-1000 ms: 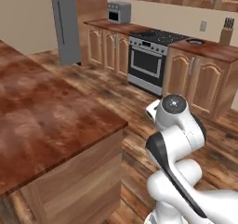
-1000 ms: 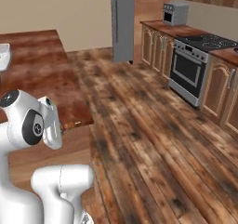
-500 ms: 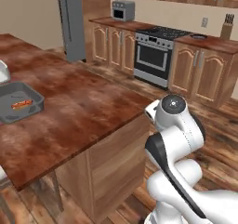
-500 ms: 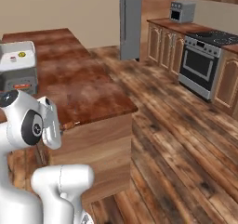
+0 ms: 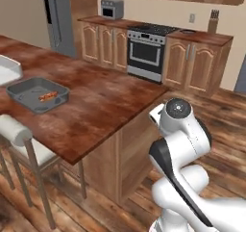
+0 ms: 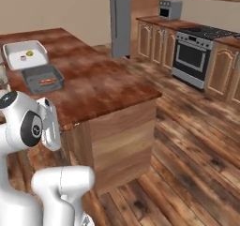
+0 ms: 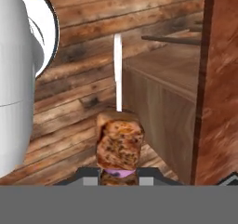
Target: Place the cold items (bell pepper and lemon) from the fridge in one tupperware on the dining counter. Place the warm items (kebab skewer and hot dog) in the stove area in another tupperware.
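On the wooden dining counter (image 5: 101,106) stand two containers side by side. The grey container (image 5: 37,94) holds one small reddish-orange item (image 5: 48,96) near its middle; it looks like the hot dog, but it is too small to say surely. Just beside it, farther from the stove, the white container (image 6: 25,54) holds a yellow round item (image 6: 29,53), probably the lemon, and a second pale small thing (image 6: 23,58) that I cannot identify. In the left base view only a corner of this white container is visible at the picture's edge.

In the hand view, the gripper (image 7: 119,172) is clenched on the kebab skewer (image 7: 119,141): the browned meat piece sits between the finger tips, and the white stick points away from the hand. Behind it are the wooden floor (image 7: 69,97) and the side of the counter.

The stove (image 5: 147,53) and the fridge (image 6: 121,18) stand at the far side of the kitchen. A stool (image 5: 21,139) stands at the near edge of the counter.
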You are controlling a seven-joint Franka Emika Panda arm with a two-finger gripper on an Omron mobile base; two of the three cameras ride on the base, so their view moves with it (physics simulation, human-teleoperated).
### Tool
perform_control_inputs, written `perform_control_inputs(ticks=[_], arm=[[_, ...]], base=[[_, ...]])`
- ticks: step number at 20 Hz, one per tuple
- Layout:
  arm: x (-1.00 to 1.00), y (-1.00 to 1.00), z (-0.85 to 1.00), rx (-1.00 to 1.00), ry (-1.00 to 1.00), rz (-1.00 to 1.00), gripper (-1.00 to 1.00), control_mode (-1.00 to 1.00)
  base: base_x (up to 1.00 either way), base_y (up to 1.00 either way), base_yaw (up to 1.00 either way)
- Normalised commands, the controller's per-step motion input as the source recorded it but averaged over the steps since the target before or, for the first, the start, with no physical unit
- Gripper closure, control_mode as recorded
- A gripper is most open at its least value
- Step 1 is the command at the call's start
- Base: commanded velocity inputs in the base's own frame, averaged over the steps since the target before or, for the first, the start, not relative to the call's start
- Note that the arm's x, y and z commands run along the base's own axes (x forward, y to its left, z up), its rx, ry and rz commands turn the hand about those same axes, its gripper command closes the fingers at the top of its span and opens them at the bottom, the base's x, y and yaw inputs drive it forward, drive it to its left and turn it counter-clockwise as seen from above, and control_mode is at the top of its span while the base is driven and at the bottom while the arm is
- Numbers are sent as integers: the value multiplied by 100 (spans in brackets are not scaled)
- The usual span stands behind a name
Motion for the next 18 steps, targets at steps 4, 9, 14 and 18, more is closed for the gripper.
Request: perform_control_inputs(ticks=[4, 9, 14, 18], arm=[[0, 0, 0, 0, 0, 0, 100, 100], [0, 0, 0, 0, 0, 0, 100, 100], [0, 0, 0, 0, 0, 0, 100, 100], [0, 0, 0, 0, 0, 0, 100, 100]], base=[[-51, 100, -33], [-32, 100, -41], [-18, 100, -52], [-1, 100, -51]])
